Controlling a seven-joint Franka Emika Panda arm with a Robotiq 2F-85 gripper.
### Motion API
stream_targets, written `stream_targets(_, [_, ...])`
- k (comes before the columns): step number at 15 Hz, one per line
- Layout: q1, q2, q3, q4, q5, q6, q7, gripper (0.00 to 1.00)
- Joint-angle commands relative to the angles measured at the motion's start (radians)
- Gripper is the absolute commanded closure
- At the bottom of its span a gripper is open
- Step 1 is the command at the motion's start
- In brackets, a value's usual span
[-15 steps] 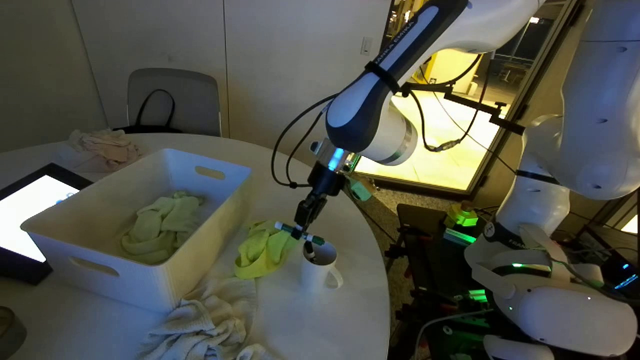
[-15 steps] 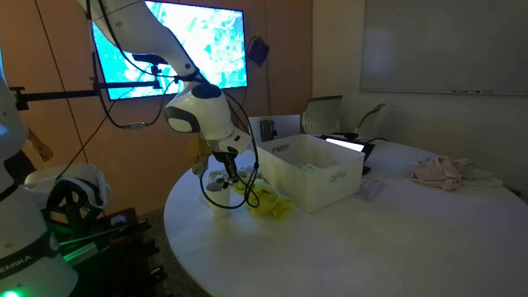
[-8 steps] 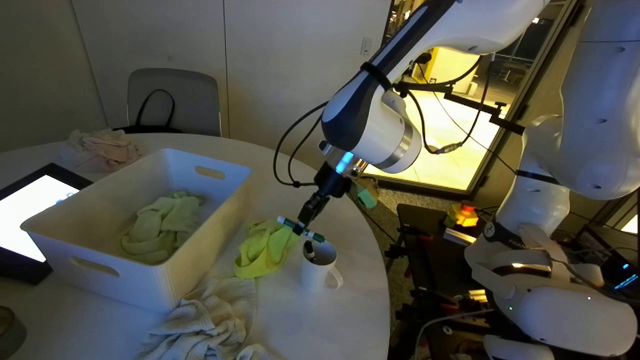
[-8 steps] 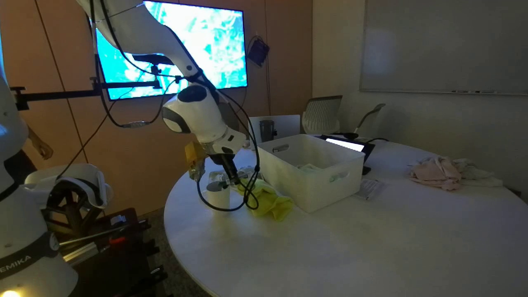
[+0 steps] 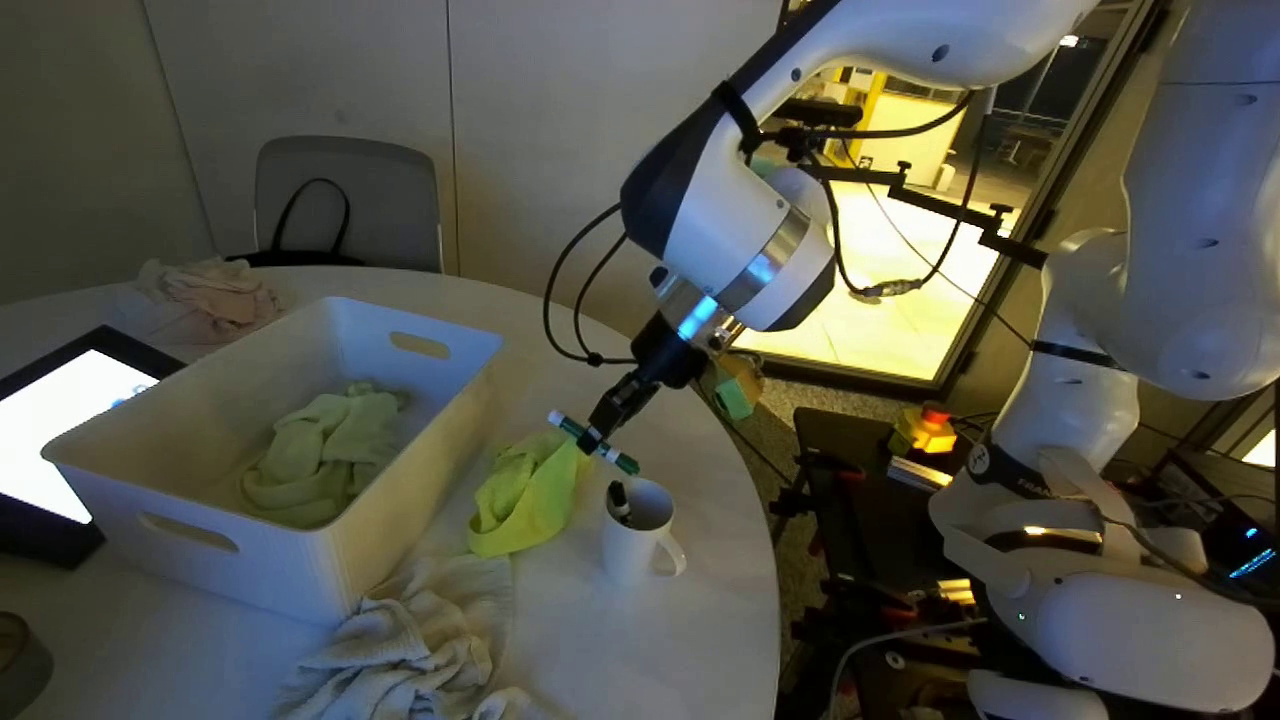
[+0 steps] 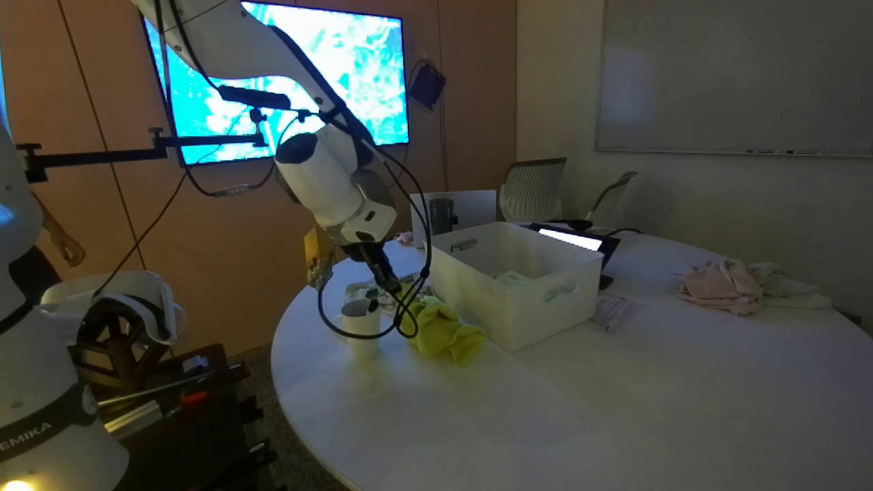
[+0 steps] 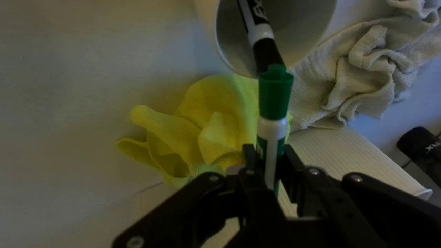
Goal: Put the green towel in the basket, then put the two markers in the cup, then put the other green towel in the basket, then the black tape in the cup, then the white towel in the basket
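Observation:
My gripper point(image 5: 592, 441) is shut on a green marker point(image 7: 272, 128), held aslant above the table near the white cup point(image 5: 628, 555). In the wrist view the marker's green cap points at the cup's mouth. A black marker point(image 7: 262, 36) leans inside the cup. One green towel point(image 5: 325, 455) lies in the large white basket point(image 5: 260, 575); the other green towel point(image 5: 530, 495), yellow-green, lies between basket and cup. Against the basket's near corner the white towel point(image 5: 415, 640) is heaped. A dark roll point(image 5: 22, 660), apparently the black tape, is cut off at an exterior view's edge.
A lit tablet point(image 5: 70, 440) stands behind the basket. Pinkish cloths point(image 6: 723, 286) lie farther along the round table point(image 6: 614, 409). The arm's cable point(image 6: 361, 336) hangs low in front of the cup. A dark cylinder with lettering point(image 7: 418, 146) shows at the wrist view's right edge.
My gripper has risen a little and shifted away from the cup's mouth, with the green marker still in it and tilted more steeply. The robot's base light has turned from green to yellow.

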Motion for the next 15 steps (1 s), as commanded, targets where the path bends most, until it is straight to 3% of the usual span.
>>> stream_targets(1, [0.073,-0.014,-0.09,0.052,0.201,0.021,-0.174,0.93])
stream_targets(6, [0.207,-0.006,-0.277,0.049,0.436,0.002,-0.389,0.93])
stream_targets(12, [0.416,0.009,-0.497,0.031,0.646,-0.007,-0.587,0.93])
stream_targets(15, [0.565,0.024,-0.635,0.036,0.588,-0.009,-0.521,0.93])
